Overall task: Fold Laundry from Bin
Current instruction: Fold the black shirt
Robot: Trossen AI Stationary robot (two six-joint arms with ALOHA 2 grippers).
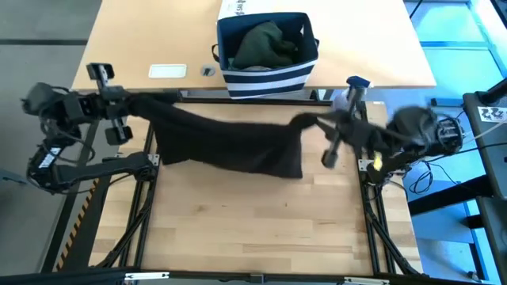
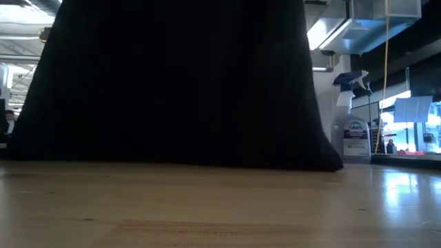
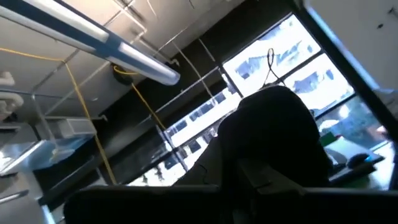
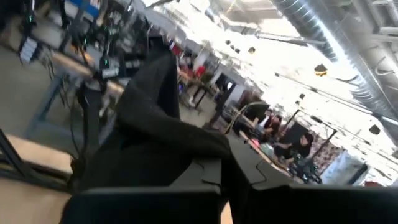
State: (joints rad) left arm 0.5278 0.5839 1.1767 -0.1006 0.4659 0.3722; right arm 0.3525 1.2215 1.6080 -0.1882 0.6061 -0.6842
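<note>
A black garment point(image 1: 230, 142) is spread wide between my two grippers above the table's far half. In the low view it hangs like a curtain point(image 2: 172, 83), and its lower edge point(image 2: 172, 164) reaches the tabletop. My left gripper point(image 1: 141, 103) is shut on its left top end, my right gripper point(image 1: 315, 121) on its right top end. Behind it, at the far edge, stands the navy, white-striped bin point(image 1: 268, 75) with a dark green garment point(image 1: 265, 46) lying inside. My left gripper holds the garment's upper left end point(image 1: 155, 106), coming level from the table's left. Bunched cloth point(image 3: 273, 137) runs into the shut fingers. The cloth hangs below it. My right gripper holds the garment's upper right end point(image 1: 303, 121), coming level from the table's right. A bunch of cloth point(image 4: 161, 124) lies over the fingers and hides the contact. The top edge sags a little between the two grippers.
A spray bottle point(image 1: 356, 85) stands at the far right, also in the low view point(image 2: 355, 117). A white card point(image 1: 167, 71) lies left of the bin, and a white printed box point(image 1: 245, 8) stands behind it. Bare wood point(image 1: 253, 222) lies nearer.
</note>
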